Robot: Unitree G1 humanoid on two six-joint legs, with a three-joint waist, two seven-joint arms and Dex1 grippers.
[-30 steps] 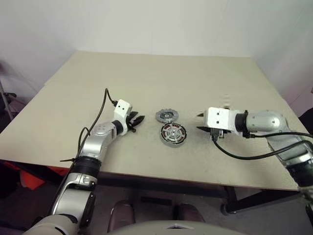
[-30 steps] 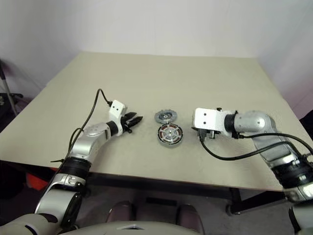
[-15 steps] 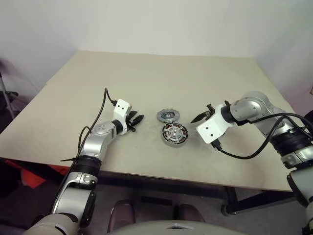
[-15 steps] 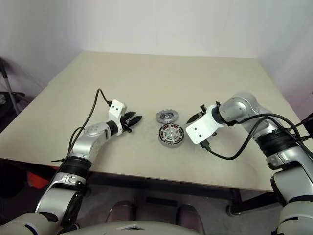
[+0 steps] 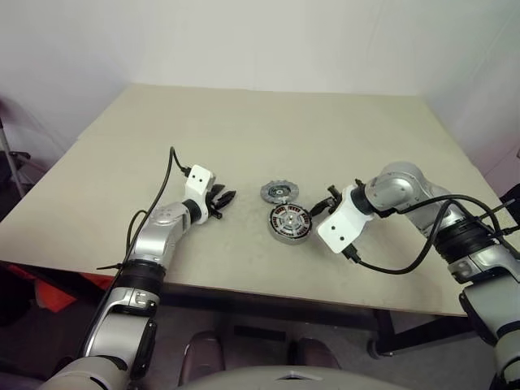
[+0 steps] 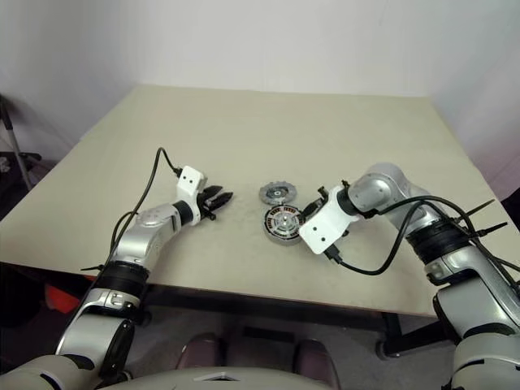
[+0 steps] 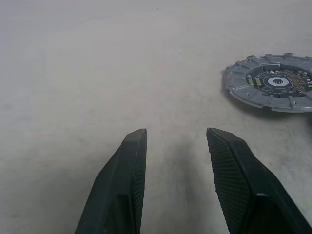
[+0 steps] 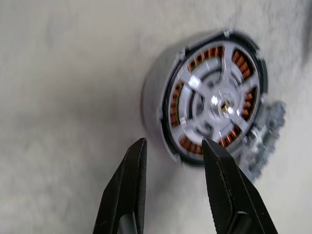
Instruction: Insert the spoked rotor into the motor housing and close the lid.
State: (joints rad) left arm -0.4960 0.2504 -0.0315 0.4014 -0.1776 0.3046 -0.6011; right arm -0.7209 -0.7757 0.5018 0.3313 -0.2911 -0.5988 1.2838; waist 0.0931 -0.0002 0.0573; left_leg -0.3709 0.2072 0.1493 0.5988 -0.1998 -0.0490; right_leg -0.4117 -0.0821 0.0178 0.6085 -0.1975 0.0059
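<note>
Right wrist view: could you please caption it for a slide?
Open right fingers beside the housing, rotor already seated inside.

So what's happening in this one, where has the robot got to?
The spoked rotor already sits inside the motor housing on the table. The lid lies open beside the housing, on its far side. The right gripper, fingers open and empty, is angled down close to the housing's rim, apparently going for it or the lid. The left gripper hovers open over bare table on the other side of the parts, holding nothing.
</note>
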